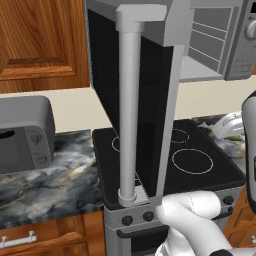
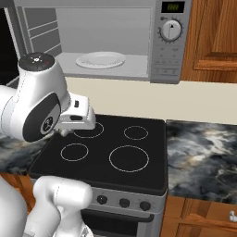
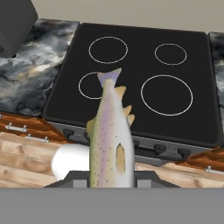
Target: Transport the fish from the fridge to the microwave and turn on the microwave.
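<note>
The fish (image 3: pixel 110 144), pale olive with speckles and a purple-tinged tail, stands up between the jaws of my gripper (image 3: pixel 109 177), which is shut on its head end. It hangs over the front edge of the black stove (image 3: pixel 144 78). The microwave (image 2: pixel 171 51) sits above the stove with its cavity open and a white round plate (image 2: pixel 100 60) inside. Its black glass door (image 1: pixel 150 100) swings out toward me, with the long grey bar handle (image 1: pixel 129 110) in front. The control panel with its knob (image 2: pixel 171 30) is on the right side. The fridge is out of view.
A rounded grey countertop appliance (image 1: pixel 25 135) stands on the marble counter (image 1: pixel 55 180) left of the stove. More marble counter (image 2: pixel 203 157) lies to the right. Stove knobs (image 2: pixel 124 202) line the front, with wooden cabinets (image 2: pixel 215 37) around.
</note>
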